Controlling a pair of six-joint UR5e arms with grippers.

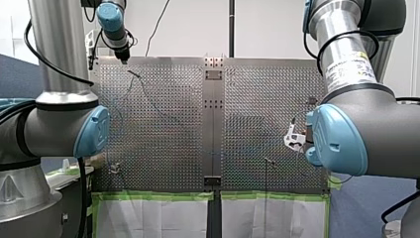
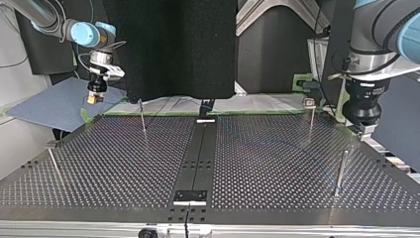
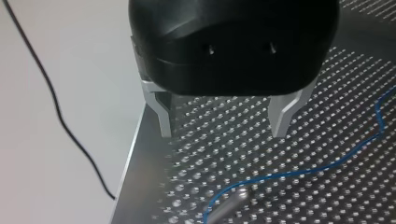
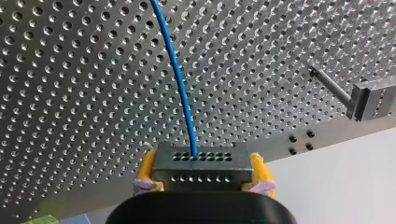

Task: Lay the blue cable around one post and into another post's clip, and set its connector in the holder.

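Right pincer (image 4: 201, 173) clamps connector (image 4: 201, 163); blue cable (image 4: 179, 79) attached.

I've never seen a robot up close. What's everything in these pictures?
perforated silver metal table: one, silver, under everything.
thin blue cable: one, blue, running from the connector across the table.
dark grey drilled connector block: one, dark grey, in my right claw.
thin metal posts: four, silver, spread over the table.
green tape strip: one, green, along the table's edge.
my left claw: one, black with metal fingers, open over the table's edge.
my right claw: one, yellow pads, shut on the connector.
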